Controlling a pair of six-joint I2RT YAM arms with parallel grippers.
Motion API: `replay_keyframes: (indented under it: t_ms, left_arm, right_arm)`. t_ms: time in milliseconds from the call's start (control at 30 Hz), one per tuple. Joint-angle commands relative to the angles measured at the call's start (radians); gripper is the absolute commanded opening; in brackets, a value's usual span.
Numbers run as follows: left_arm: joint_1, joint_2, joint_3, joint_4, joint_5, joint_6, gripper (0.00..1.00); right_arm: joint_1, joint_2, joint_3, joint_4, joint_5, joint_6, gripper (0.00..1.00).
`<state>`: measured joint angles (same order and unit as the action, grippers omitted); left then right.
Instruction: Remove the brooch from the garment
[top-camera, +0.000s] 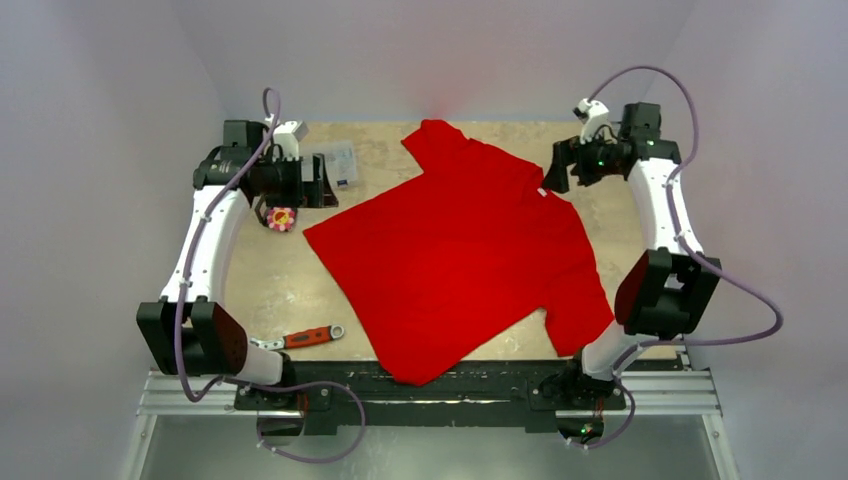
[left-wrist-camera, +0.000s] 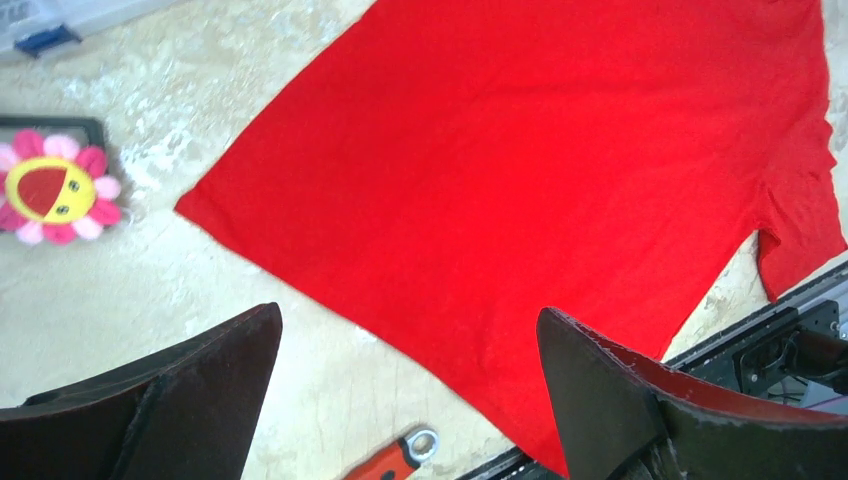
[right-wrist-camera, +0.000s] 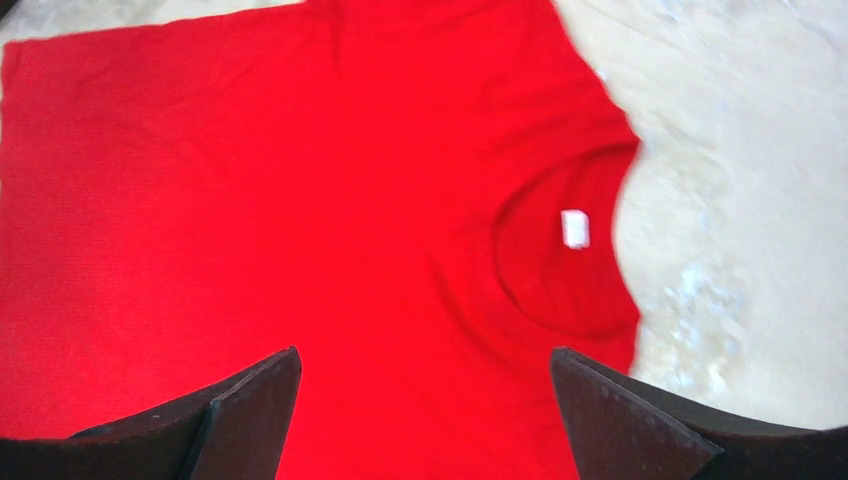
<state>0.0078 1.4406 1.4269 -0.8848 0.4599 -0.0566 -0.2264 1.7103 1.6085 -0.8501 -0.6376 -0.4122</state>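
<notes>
even bright overhead light, soft shadows; right wrist view slightly blurred.

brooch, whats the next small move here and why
Probably just lift the left gripper away toward rest. The brooch already lies on the table, apart from the shirt. The left gripper is open and empty, and so is the right gripper. Nothing seems left to pull off.

Pale lilac-white walls (top-camera: 100, 150), mottled beige tabletop (top-camera: 272, 285), aluminium rail (top-camera: 670, 395) along its near edge, soft even light
</notes>
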Motion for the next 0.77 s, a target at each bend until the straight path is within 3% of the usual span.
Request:
replay_keyframes:
  t_ms: [0,367,733]
  left_arm:
    - [0.045,-0.047,0.000,-0.067,-0.025,0.037,1.00]
    - [0.081,-0.285,-0.300,-0.028,-0.077,0.047,1.00]
    - [0.089,-0.315,-0.321,-0.004,-0.104,0.025,1.00]
  right_arm:
    - [0.143,-0.104,-0.095,0.098,0.076,0.039,0.99]
    - [0.280,-0.335,-0.441,0.236,0.144,0.099,0.99]
    - [0.281,-0.364,-0.486,0.241,0.159,0.090,0.99]
